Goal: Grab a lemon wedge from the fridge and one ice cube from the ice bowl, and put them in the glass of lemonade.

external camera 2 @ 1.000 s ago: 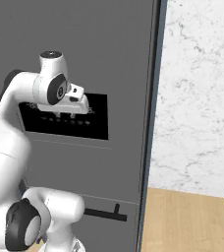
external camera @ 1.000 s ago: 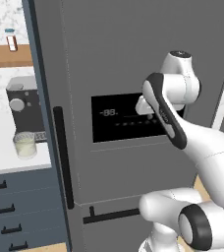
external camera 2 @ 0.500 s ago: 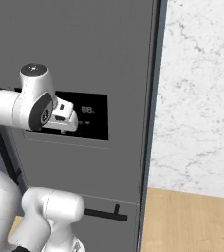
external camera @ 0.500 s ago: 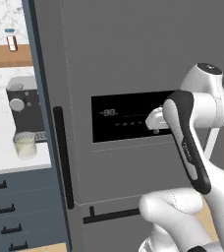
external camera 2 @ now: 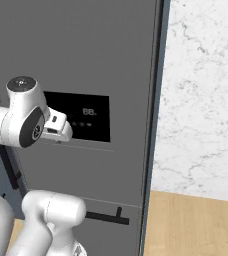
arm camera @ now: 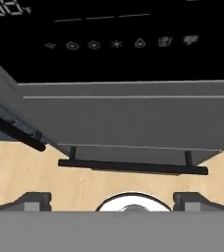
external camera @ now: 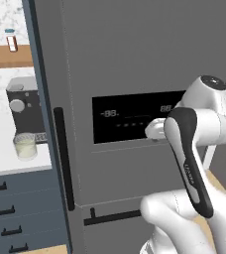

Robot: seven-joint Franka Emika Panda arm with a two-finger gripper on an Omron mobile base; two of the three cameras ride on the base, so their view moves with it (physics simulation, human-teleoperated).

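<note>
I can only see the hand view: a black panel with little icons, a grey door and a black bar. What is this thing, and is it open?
Observer: That is the fridge, tall and dark grey. Its doors are shut.
Operator: Where is the lemonade?
Observer: The glass of lemonade stands on the counter left of the fridge, in front of the coffee machine.
Operator: And on the other side?
Observer: A white marble wall.

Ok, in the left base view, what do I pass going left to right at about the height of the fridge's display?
Coffee machine → glass of lemonade on the counter → fridge's vertical black bar handle → black display panel → the arm's dark-jointed link crossing the panel's right end.
</note>
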